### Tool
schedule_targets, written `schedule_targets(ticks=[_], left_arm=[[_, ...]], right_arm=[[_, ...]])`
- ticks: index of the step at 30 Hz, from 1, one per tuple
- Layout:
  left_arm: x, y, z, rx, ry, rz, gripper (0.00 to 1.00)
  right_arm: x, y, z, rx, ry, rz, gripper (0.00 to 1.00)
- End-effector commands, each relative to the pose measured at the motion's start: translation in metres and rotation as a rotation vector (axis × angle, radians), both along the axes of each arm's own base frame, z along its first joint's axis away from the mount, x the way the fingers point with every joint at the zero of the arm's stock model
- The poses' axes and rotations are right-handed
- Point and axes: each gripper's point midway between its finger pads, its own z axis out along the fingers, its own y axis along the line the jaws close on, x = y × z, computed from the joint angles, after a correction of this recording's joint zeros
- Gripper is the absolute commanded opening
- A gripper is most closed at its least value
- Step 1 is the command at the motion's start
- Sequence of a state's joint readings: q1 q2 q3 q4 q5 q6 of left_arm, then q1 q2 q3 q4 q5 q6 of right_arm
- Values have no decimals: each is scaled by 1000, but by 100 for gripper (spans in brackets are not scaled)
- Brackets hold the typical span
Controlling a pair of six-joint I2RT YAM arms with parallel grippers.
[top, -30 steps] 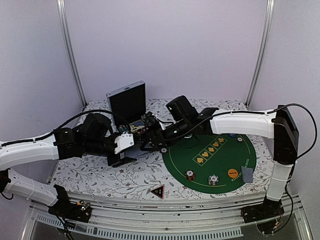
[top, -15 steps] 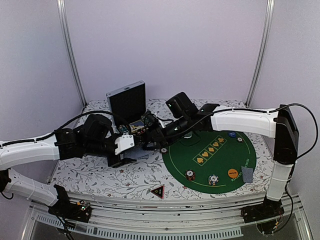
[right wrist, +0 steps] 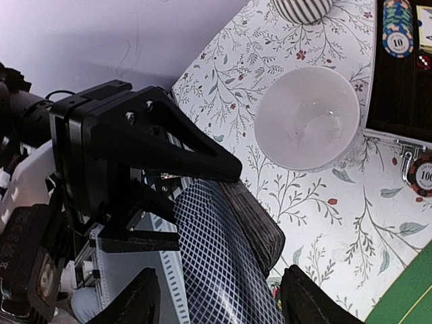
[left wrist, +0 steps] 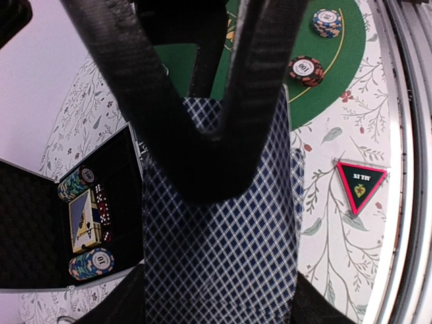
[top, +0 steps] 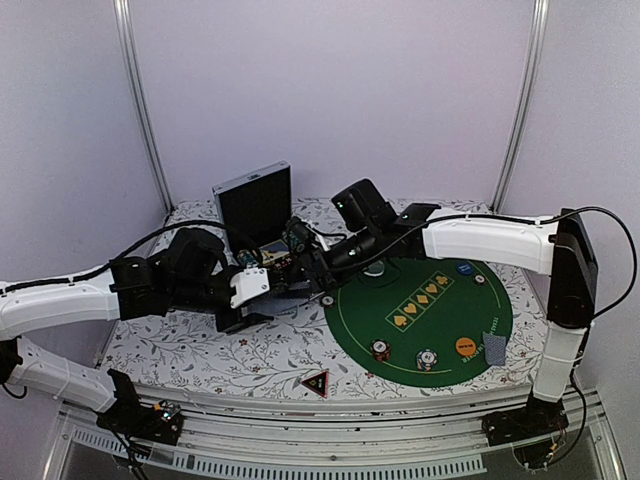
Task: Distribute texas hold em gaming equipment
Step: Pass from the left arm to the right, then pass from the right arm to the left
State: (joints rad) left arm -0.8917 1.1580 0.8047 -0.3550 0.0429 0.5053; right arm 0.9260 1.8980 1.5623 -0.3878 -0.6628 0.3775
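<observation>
The left tool is clamped on the deck of cards; in its own wrist view its fingers press the deck's long edges, and the checked blue back faces that camera. A black V-shaped finger of the right tool lies across the deck toward 12 o'clock. In the right wrist view the deck runs between that tool's fingers with a gap on the 9 o'clock side; I cannot tell whether it grips or stands apart. The deck hangs above the floral counter, just off the 9 o'clock rim of the green felt mat.

Only the right wrist view shows the white bowl and, cut off at 12 o'clock, the ribbed mug; from above, the right arm covers both. Both wrist views look into the open black case, with chip stacks and a card box; from above, only its upright lid is plain.

Toward 6 o'clock of the tools, bare counter runs to the near edge, where the triangle lies. On the mat sit two poker chips and an orange disc; a grey-blue card lies at the 4 o'clock rim; a blue disc sits toward 1 o'clock.

From above, the deck is partly hidden between the two tools; the mat's 11 o'clock rim lies under the right arm.
</observation>
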Motion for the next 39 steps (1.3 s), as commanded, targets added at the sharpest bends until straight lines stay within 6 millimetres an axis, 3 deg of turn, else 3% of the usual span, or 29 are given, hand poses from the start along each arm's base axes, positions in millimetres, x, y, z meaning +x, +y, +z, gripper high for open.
schedule_targets(ticks=[1, 5, 10, 13, 15, 22, 24, 27, 29, 35, 39], left_arm=[[7, -1, 12, -38, -50, 10, 61], [7, -1, 18, -53, -68, 1, 60], [7, -1, 24, -69, -89, -2, 60], [6, -2, 25, -75, -91, -10, 60], [6, -2, 25, -72, -92, -10, 60], [8, -1, 23, -63, -98, -2, 60], [7, -1, 21, -62, -91, -2, 63], [3, -2, 14, -58, -60, -16, 87], [1, -3, 10, -57, -42, -19, 93], [3, -4, 4, -39, -16, -12, 93], [3, -6, 4, -41, -11, -14, 80]], right_arm=[[8, 1, -7, -6, 15, -18, 67], [15, 8, -5, 28, 33, -10, 72], [11, 20, -14, 64, 92, 37, 73], [7, 28, -8, 123, 110, 83, 70], [4, 32, -3, 158, 135, 107, 61], [-7, 33, -1, 176, 184, 154, 12], [-8, 31, 3, 183, 174, 158, 4], [-9, 29, 9, 188, 154, 164, 3], [-11, 27, 10, 187, 147, 173, 2], [-22, 29, 11, 186, 137, 211, 2], [-22, 30, 11, 182, 127, 208, 2]])
